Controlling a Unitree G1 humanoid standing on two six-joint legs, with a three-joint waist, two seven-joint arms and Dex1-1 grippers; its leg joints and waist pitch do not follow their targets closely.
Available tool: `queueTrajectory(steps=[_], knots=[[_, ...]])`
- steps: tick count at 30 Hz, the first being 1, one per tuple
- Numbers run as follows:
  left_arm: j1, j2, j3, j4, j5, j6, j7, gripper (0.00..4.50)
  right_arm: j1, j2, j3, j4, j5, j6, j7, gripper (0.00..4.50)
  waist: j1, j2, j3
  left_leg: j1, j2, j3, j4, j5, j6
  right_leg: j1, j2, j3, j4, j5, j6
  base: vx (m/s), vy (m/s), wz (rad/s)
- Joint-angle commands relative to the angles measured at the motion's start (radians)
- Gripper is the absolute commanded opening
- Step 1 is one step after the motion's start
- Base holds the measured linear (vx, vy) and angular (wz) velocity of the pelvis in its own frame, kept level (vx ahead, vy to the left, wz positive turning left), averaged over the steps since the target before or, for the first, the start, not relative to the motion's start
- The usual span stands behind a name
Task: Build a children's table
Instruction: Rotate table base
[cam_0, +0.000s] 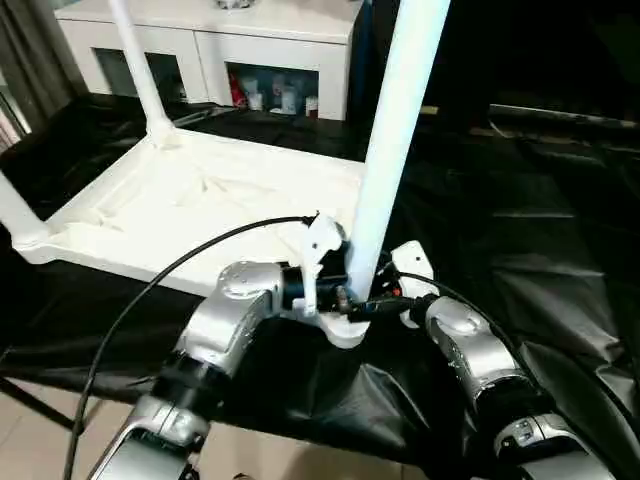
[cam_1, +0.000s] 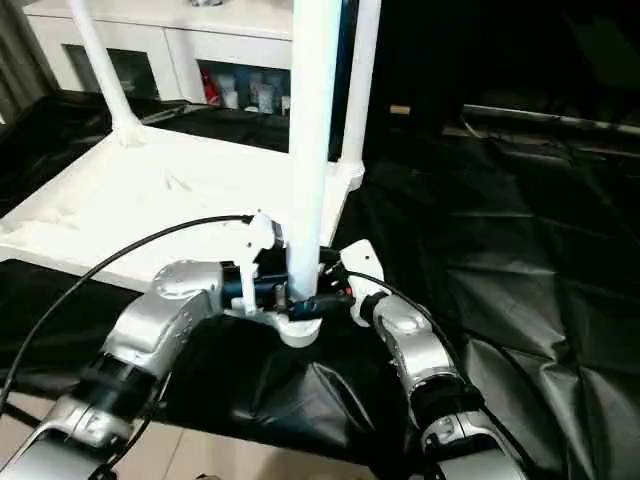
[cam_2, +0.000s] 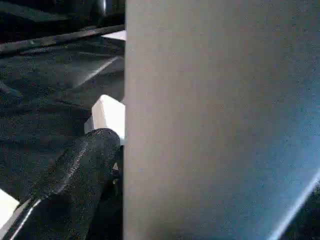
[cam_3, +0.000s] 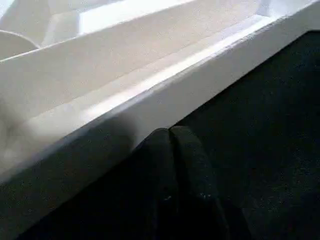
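Note:
The children's table top (cam_0: 180, 210) lies upside down on the black-draped table, ribbed side up. White legs stand in its sockets: one far left (cam_0: 140, 70), one near left (cam_0: 15, 215), one far right (cam_1: 360, 80). A fourth leg (cam_0: 395, 130) stands upright in the near right corner socket (cam_0: 345, 330). My left gripper (cam_0: 335, 290) is shut on this leg's base; one black finger (cam_2: 85, 165) presses the leg (cam_2: 220, 120). My right gripper (cam_0: 385, 300) is shut with nothing in it, its fingertips (cam_3: 160, 137) against the top's outer edge (cam_3: 150, 105) by that corner.
A white cabinet with glass doors (cam_0: 250, 50) stands behind the work. Wrinkled black cloth (cam_0: 520, 230) covers the large table to the right. A black cable (cam_0: 150, 285) arcs over my left forearm. The draped table's front edge runs below my arms.

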Motion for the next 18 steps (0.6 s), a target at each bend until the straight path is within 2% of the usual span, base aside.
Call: queueTrajectory(steps=[1, 3, 4, 6, 7, 8, 9, 10, 11, 12, 13, 15, 16, 18], knots=[[-0.04, 0.004, -0.013, 0.037, 0.042, -0.027, 0.019, 4.5, -0.017, -0.01, 0.007, -0.028, -0.017, -0.033, 0.018, 0.04, 0.006, 0.001, -0.065, 0.018, 0.063, -0.033, -0.07, -0.233, 0.014, 0.041, -0.073, 0.044, -0.071, -0.08, -0.28, 0.0, 0.0, 0.0], [-0.042, 0.01, -0.009, 0.041, 0.044, -0.03, 0.015, 4.5, -0.015, -0.019, 0.002, -0.033, -0.014, -0.033, 0.023, 0.04, 0.009, 0.003, -0.066, 0.02, 0.064, -0.032, -0.069, -0.224, 0.018, 0.039, -0.073, 0.045, -0.069, -0.068, -0.28, 0.0, 0.0, 0.0], [-0.044, 0.031, 0.009, 0.047, 0.039, -0.03, 0.0, 4.5, -0.002, -0.053, -0.014, -0.063, -0.005, -0.03, 0.05, 0.04, 0.011, 0.006, -0.067, 0.018, 0.064, -0.033, -0.069, -0.213, 0.021, 0.042, -0.073, 0.044, -0.067, -0.05, -0.281, 0.0, 0.0, 0.0], [-0.036, 0.074, 0.024, 0.04, 0.013, -0.015, -0.063, 4.5, 0.029, -0.109, -0.026, -0.127, 0.018, -0.023, 0.114, 0.04, 0.014, 0.002, -0.068, 0.015, 0.063, -0.032, -0.066, -0.193, 0.036, 0.046, -0.072, 0.043, -0.064, -0.014, -0.283, 0.0, 0.0, 0.0], [-0.027, 0.118, 0.025, 0.04, 0.005, -0.006, -0.115, 4.5, 0.06, -0.158, -0.025, -0.186, 0.035, -0.013, 0.179, 0.04, 0.02, 0.01, -0.069, 0.016, 0.064, -0.033, -0.064, -0.175, 0.049, 0.046, -0.072, 0.043, -0.059, 0.01, -0.28, 0.0, 0.0, 0.0], [-0.024, 0.133, 0.024, 0.041, 0.005, -0.004, -0.132, 4.5, 0.071, -0.174, -0.024, -0.205, 0.038, -0.011, 0.2, 0.04, 0.023, 0.007, -0.068, 0.017, 0.063, -0.031, -0.063, -0.169, 0.058, 0.046, -0.068, 0.041, -0.06, 0.021, -0.279, 0.0, 0.0, 0.0], [-0.022, 0.151, 0.023, 0.047, 0.01, -0.014, -0.147, 4.5, 0.086, -0.194, -0.024, -0.23, 0.047, -0.008, 0.228, 0.04, 0.026, 0.007, -0.067, 0.016, 0.063, -0.029, -0.063, -0.173, 0.064, 0.046, -0.068, 0.04, -0.061, 0.013, -0.281, 0.0, 0.0, 0.0], [-0.024, 0.168, 0.022, 0.059, 0.019, -0.022, -0.156, 4.5, 0.099, -0.211, -0.024, -0.249, 0.055, -0.005, 0.253, 0.04, 0.027, 0.026, -0.067, 0.016, 0.063, -0.03, -0.062, -0.178, 0.059, 0.044, -0.07, 0.04, -0.058, 0.009, -0.286, 0.0, 0.0, 0.0], [-0.028, 0.183, 0.019, 0.068, 0.025, -0.019, -0.166, 4.5, 0.108, -0.225, -0.026, -0.264, 0.06, -0.003, 0.269, 0.04, 0.025, 0.016, -0.066, 0.017, 0.064, -0.029, -0.064, -0.2, 0.053, 0.042, -0.068, 0.039, -0.064, -0.017, -0.289, 0.0, 0.0, 0.0], [-0.037, 0.208, 0.014, 0.086, 0.038, -0.024, -0.184, 4.5, 0.124, -0.247, -0.027, -0.29, 0.071, -0.003, 0.297, 0.04, 0.026, 0.018, -0.066, 0.017, 0.063, -0.03, -0.064, -0.207, 0.049, 0.044, -0.069, 0.038, -0.064, -0.029, -0.293, 0.0, 0.0, 0.0], [-0.045, 0.226, 0.009, 0.1, 0.049, -0.029, -0.197, 4.5, 0.139, -0.263, -0.028, -0.313, 0.08, 0.0, 0.319, 0.04, 0.027, 0.017, -0.062, 0.018, 0.064, -0.029, -0.067, -0.232, 0.049, 0.041, -0.067, 0.039, -0.069, -0.07, -0.286, 0.0, 0.0, 0.0], [-0.056, 0.244, 0.002, 0.119, 0.062, -0.032, -0.213, 4.5, 0.153, -0.277, -0.031, -0.336, 0.091, 0.006, 0.342, 0.04, 0.03, 0.022, -0.063, 0.018, 0.066, -0.032, -0.067, -0.237, 0.041, 0.04, -0.073, 0.04, -0.071, -0.119, -0.279, 0.0, 0.0, 0.0], [-0.075, 0.268, -0.016, 0.159, 0.089, -0.052, -0.236, 4.33, 0.172, -0.296, -0.036, -0.364, 0.107, 0.009, 0.374, 0.01, 0.031, 0.021, -0.061, 0.017, 0.064, -0.031, -0.068, -0.237, 0.042, 0.04, -0.072, 0.04, -0.075, -0.131, -0.276, 0.0, 0.0, 0.0], [-0.077, 0.27, -0.018, 0.163, 0.092, -0.054, -0.238, 4.16, 0.173, -0.298, -0.037, -0.367, 0.109, 0.009, 0.377, 0.0, 0.031, 0.024, -0.063, 0.017, 0.064, -0.032, -0.067, -0.232, 0.038, 0.039, -0.072, 0.041, -0.072, -0.134, -0.272, 0.0, 0.0, 0.0]])
